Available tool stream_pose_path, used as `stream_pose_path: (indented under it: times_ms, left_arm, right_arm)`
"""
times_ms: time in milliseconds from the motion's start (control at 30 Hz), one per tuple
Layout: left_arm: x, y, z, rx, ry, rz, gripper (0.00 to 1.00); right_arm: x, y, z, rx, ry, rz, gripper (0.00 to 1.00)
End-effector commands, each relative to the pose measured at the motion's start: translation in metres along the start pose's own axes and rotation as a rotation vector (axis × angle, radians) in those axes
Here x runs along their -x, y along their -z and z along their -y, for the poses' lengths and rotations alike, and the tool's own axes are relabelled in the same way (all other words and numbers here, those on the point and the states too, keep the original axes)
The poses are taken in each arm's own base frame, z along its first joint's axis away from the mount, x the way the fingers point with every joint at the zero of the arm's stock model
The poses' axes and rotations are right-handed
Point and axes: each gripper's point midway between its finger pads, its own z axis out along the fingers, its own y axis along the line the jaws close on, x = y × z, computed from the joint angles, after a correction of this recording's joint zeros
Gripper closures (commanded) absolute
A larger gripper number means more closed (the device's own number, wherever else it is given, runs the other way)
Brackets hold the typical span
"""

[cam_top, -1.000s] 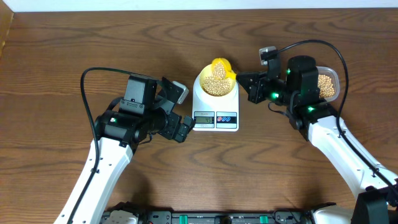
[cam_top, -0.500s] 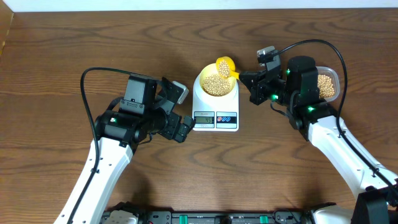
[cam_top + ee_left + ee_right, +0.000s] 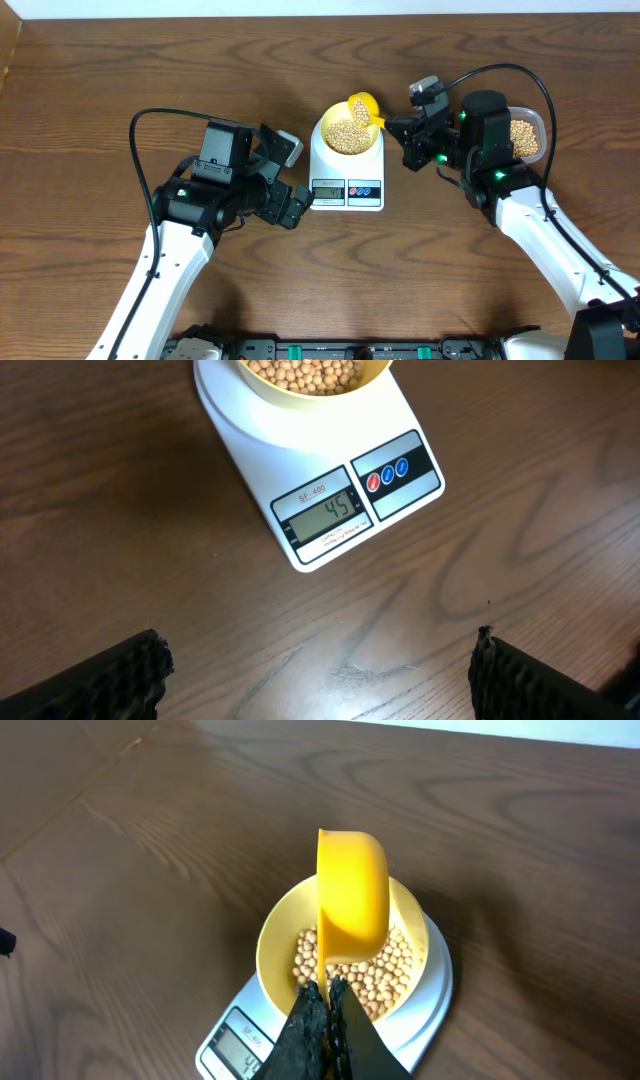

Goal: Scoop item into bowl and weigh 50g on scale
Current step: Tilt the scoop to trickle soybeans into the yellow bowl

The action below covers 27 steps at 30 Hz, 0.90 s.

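My right claw [image 3: 322, 998], clamped on the yellow scoop [image 3: 352, 900] ahead, has rolled it sideways over the bowl [image 3: 272, 935]; scale [image 3: 320, 470] shows 45, still short; left claw [image 3: 315, 675] gapes empty.

- what sort of place is this?
- a robotics lab, i'd say: left arm [image 3: 165, 255] and right arm [image 3: 545, 235] with loose cables, rising from a dark rail [image 3: 350, 350] at a wood-grain bench [image 3: 100, 60], a scale [image 3: 346, 198] between them.
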Motion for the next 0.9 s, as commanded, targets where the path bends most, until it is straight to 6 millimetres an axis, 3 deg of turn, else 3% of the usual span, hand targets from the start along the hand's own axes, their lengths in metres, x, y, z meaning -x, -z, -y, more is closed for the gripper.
stream_pose_path:
  times_ms: [0, 867]
  left_arm:
    - [-0.0002, -0.0005, 0.0023, -0.014, 0.009, -0.002, 0.02]
    - [-0.0002, -0.0005, 0.0023, -0.014, 0.009, -0.002, 0.02]
  right_arm:
    - [0.0, -0.0016, -0.0001, 0.002, 0.037, -0.001, 0.99]
    - [-0.0045, -0.0024, -0.003, 0.011, 0.077, -0.019, 0.99]
